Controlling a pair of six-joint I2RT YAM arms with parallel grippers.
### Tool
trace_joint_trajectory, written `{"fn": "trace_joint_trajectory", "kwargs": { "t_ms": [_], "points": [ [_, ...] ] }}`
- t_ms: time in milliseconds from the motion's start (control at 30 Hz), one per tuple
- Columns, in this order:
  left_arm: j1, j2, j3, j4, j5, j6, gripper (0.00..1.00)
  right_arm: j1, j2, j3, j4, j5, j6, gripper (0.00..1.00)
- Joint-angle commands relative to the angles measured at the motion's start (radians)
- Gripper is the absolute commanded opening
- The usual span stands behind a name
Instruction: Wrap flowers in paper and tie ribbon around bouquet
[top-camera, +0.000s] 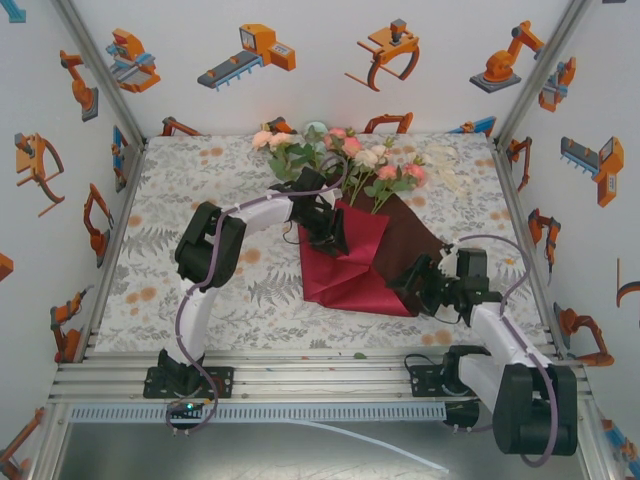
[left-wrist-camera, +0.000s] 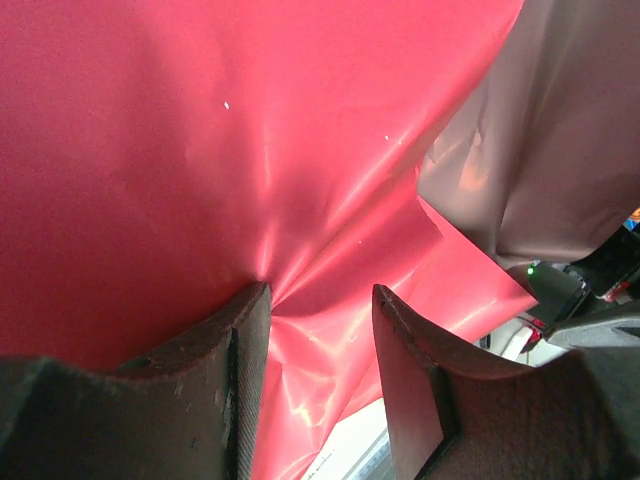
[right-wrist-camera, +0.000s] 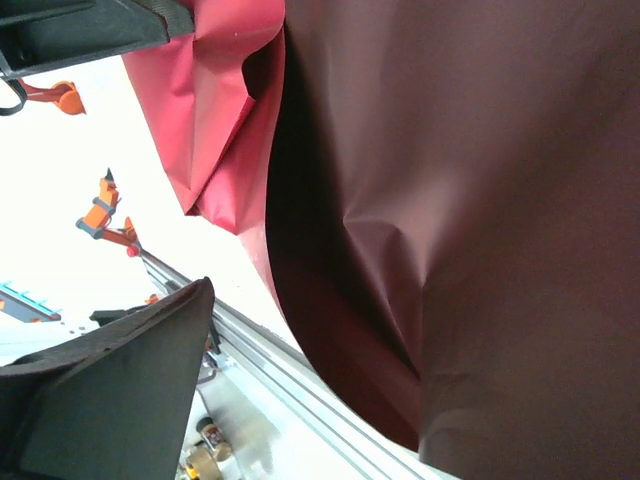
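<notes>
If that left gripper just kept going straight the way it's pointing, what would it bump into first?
The paper. In the wrist view the red sheet lies right ahead of the left gripper, creased at its tip, so it looks close to touching, though depth is hard to judge.

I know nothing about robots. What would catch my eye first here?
The big dark red paper, creased and half folded in the middle, stands out first. Pink, peach and cream flowers spill from its far edge. The left end effector sits at the paper's top, the right end effector at its near right corner.
</notes>
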Motion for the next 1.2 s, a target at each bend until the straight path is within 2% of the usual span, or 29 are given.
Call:
{"fn": "trace_joint_trajectory", "kwargs": {
  "t_ms": [0, 67, 167, 233, 400, 533, 733, 833, 900, 967, 1100, 1167],
  "points": [
    [-0.001, 0.055, 0.009, 0.007, -0.036, 0.005, 0.45, 0.046, -0.026, 0.032, -0.052, 0.006, 0.01, 0.75],
    [0.003, 0.059, 0.01, 0.011, -0.033, 0.002, 0.45, 0.09, -0.032, 0.026, -0.04, 0.037, 0.027, 0.76],
    [0.009, 0.061, 0.007, 0.021, -0.027, -0.009, 0.45, 0.141, -0.03, -0.017, 0.038, 0.064, 0.081, 0.89],
    [0.01, 0.06, 0.004, 0.027, -0.026, -0.015, 0.45, 0.146, -0.033, -0.049, 0.095, 0.067, 0.114, 0.92],
    [0.012, 0.058, 0.001, 0.032, -0.022, -0.018, 0.45, 0.146, -0.1, -0.077, 0.098, 0.095, 0.168, 0.93],
    [0.018, 0.057, 0.001, 0.026, -0.017, -0.019, 0.45, 0.145, -0.205, -0.083, 0.022, 0.111, 0.176, 0.86],
    [0.025, 0.053, -0.004, 0.021, -0.014, -0.014, 0.45, 0.147, -0.363, -0.099, -0.119, 0.097, 0.137, 0.71],
    [0.025, 0.059, 0.0, 0.022, -0.008, -0.017, 0.45, 0.148, -0.37, -0.107, -0.075, 0.107, 0.15, 0.55],
    [0.025, 0.063, -0.001, 0.024, -0.006, -0.021, 0.45, 0.148, -0.337, -0.066, -0.059, 0.145, 0.148, 0.45],
    [0.026, 0.063, -0.001, 0.024, -0.006, -0.02, 0.45, 0.147, -0.268, 0.002, -0.056, 0.187, 0.128, 0.26],
    [0.025, 0.064, -0.003, 0.024, -0.004, -0.02, 0.45, 0.151, -0.109, 0.165, -0.055, 0.21, 0.043, 0.16],
    [0.025, 0.063, -0.003, 0.024, -0.005, -0.02, 0.45, 0.156, -0.042, 0.246, -0.043, 0.204, 0.009, 0.08]
  ]
}}
